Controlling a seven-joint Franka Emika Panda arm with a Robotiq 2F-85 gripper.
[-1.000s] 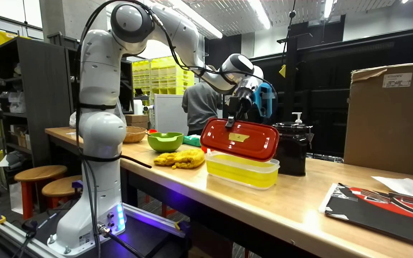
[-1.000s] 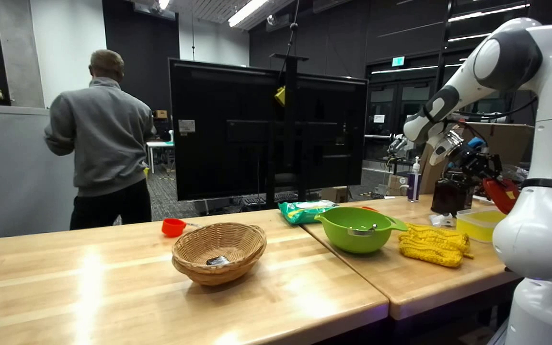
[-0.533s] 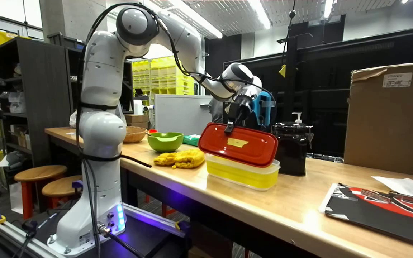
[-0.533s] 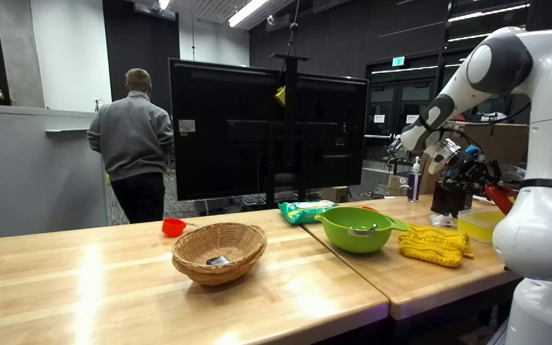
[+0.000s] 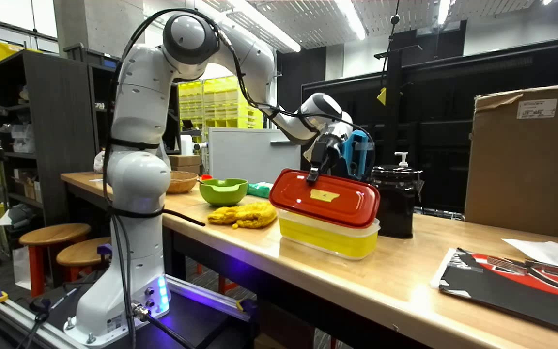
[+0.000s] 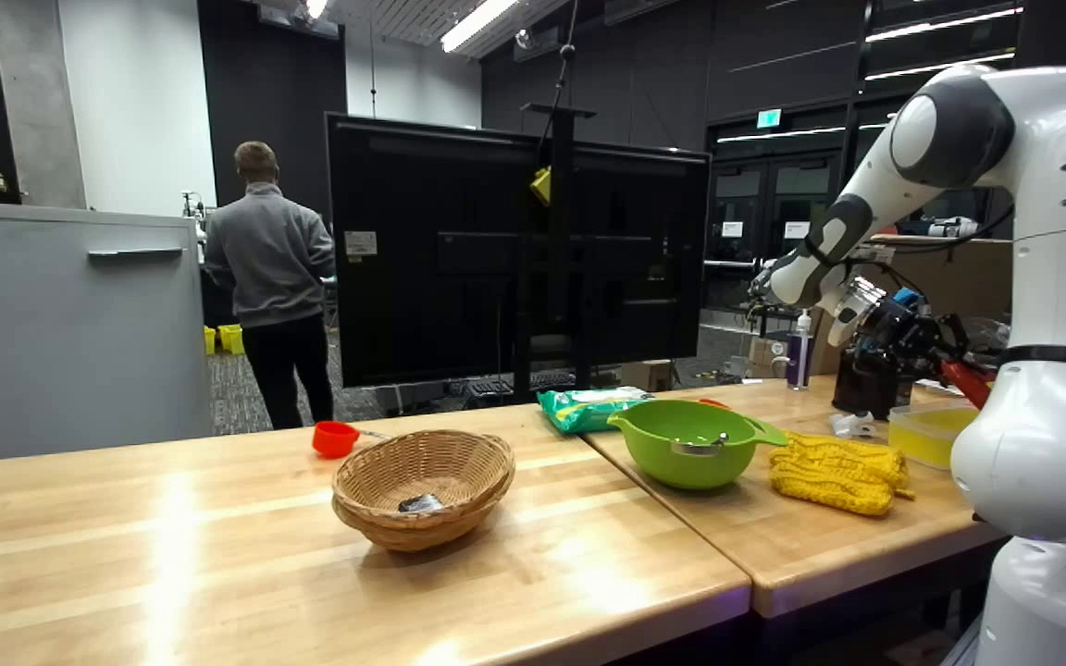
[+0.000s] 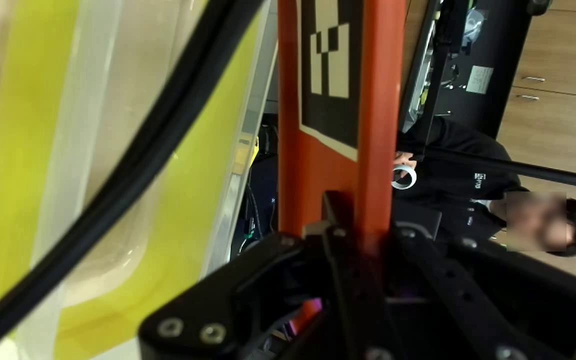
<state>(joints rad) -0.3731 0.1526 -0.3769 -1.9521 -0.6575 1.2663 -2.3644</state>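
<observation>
My gripper (image 5: 313, 174) is shut on the edge of a red lid (image 5: 347, 203) that carries a strip of tape. The lid hangs tilted over a clear container (image 5: 327, 238) with a yellow band. Its low corner comes down at the container's rim; whether they touch I cannot tell. In the wrist view the lid (image 7: 313, 185) rises edge-on from between the fingers, beside the container (image 7: 8, 150). In an exterior view the robot's arm hides part of both lid (image 6: 966, 381) and container (image 6: 923, 435).
Behind the container stands a black canister (image 5: 393, 203) with a pump bottle behind it. A yellow knitted cloth (image 5: 247, 214), a green bowl (image 6: 695, 453) and a wicker basket (image 6: 422, 490) lie along the table. A cardboard box (image 5: 531, 160) and a black-red folder (image 5: 516, 286) are farther along.
The gripper and lid have come down closer to the container, and the lid tilts a little less. The container has shifted slightly. In the background the person has walked farther off.
</observation>
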